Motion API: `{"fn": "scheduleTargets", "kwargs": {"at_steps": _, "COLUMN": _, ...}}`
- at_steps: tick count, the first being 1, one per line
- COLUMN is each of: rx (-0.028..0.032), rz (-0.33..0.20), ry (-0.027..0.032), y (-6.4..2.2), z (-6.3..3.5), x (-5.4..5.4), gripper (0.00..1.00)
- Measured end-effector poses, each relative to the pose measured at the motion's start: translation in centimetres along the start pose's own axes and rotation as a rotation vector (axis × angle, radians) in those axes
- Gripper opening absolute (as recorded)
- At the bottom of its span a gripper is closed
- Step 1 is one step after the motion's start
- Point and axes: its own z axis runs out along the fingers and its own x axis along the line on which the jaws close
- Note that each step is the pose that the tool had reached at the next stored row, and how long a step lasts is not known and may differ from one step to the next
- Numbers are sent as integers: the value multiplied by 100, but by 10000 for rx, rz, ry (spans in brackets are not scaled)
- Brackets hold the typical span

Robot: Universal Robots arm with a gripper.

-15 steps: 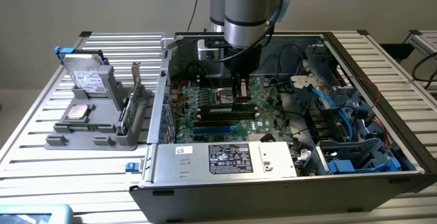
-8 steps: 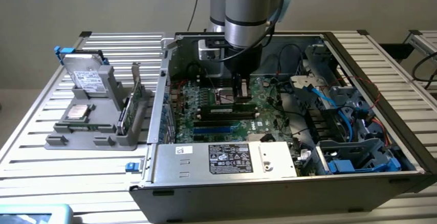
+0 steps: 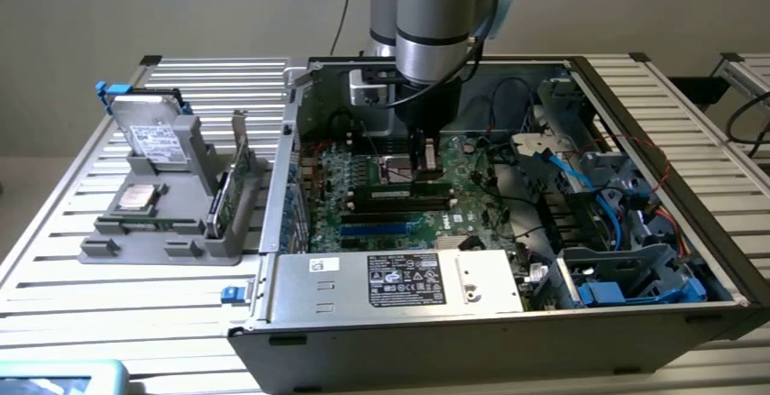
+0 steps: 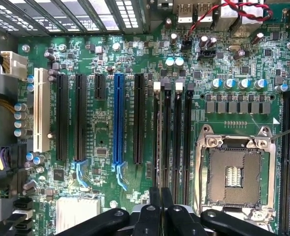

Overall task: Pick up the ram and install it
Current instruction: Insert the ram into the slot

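Pinching what looks like the thin ram (image 4: 159, 142) edge-on between near-closed jaws, gripper (image 4: 160, 204) sits over black DIMM slots (image 4: 177, 137) for seating.

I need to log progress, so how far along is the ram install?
Done: the gripper is inside the open case. In hand: shut, it hangs right over the memory slots beside the CPU socket. Left: seating isn't confirmed; whether the ram is gripped I cannot tell.
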Motion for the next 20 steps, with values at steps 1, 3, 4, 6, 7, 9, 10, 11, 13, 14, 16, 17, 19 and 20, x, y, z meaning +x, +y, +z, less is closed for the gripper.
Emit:
{"fn": "scheduleTargets", "kwargs": {"at_steps": 1, "rx": 10, "rz": 3, "ry": 7, "y": 0, "z": 0, "x": 0, "gripper": 12}}
{"fn": "scheduleTargets", "kwargs": {"at_steps": 3, "rx": 17, "rz": 15, "ry": 9, "y": 0, "z": 4, "x": -1, "gripper": 12}}
{"fn": "scheduleTargets", "kwargs": {"at_steps": 4, "rx": 18, "rz": 21, "ry": 8, "y": 0, "z": 7, "x": -2, "gripper": 12}}
{"fn": "scheduleTargets", "kwargs": {"at_steps": 6, "rx": 17, "rz": 29, "ry": 14, "y": 2, "z": 12, "x": -3, "gripper": 12}}
{"fn": "scheduleTargets", "kwargs": {"at_steps": 7, "rx": 16, "rz": 30, "ry": 16, "y": 2, "z": 11, "x": -3, "gripper": 12}}
{"fn": "scheduleTargets", "kwargs": {"at_steps": 9, "rx": 16, "rz": 32, "ry": 17, "y": 2, "z": 14, "x": -3, "gripper": 12}}
{"fn": "scheduleTargets", "kwargs": {"at_steps": 10, "rx": 17, "rz": 33, "ry": 18, "y": 2, "z": 17, "x": -4, "gripper": 12}}
{"fn": "scheduleTargets", "kwargs": {"at_steps": 11, "rx": 18, "rz": 34, "ry": 22, "y": 2, "z": 21, "x": -4, "gripper": 12}}
{"fn": "scheduleTargets", "kwargs": {"at_steps": 13, "rx": 15, "rz": 46, "ry": 32, "y": 2, "z": 28, "x": -7, "gripper": 12}}
{"fn": "scheduleTargets", "kwargs": {"at_steps": 14, "rx": 15, "rz": 55, "ry": 33, "y": 2, "z": 30, "x": -7, "gripper": 12}}
{"fn": "scheduleTargets", "kwargs": {"at_steps": 16, "rx": 14, "rz": 64, "ry": 39, "y": 2, "z": 31, "x": -7, "gripper": 12}}
{"fn": "scheduleTargets", "kwargs": {"at_steps": 17, "rx": 14, "rz": 69, "ry": 41, "y": 3, "z": 33, "x": -7, "gripper": 12}}
{"fn": "scheduleTargets", "kwargs": {"at_steps": 19, "rx": 13, "rz": 74, "ry": 50, "y": 3, "z": 32, "x": -7, "gripper": 12}}
{"fn": "scheduleTargets", "kwargs": {"at_steps": 20, "rx": 13, "rz": 77, "ry": 57, "y": 2, "z": 33, "x": -7, "gripper": 12}}
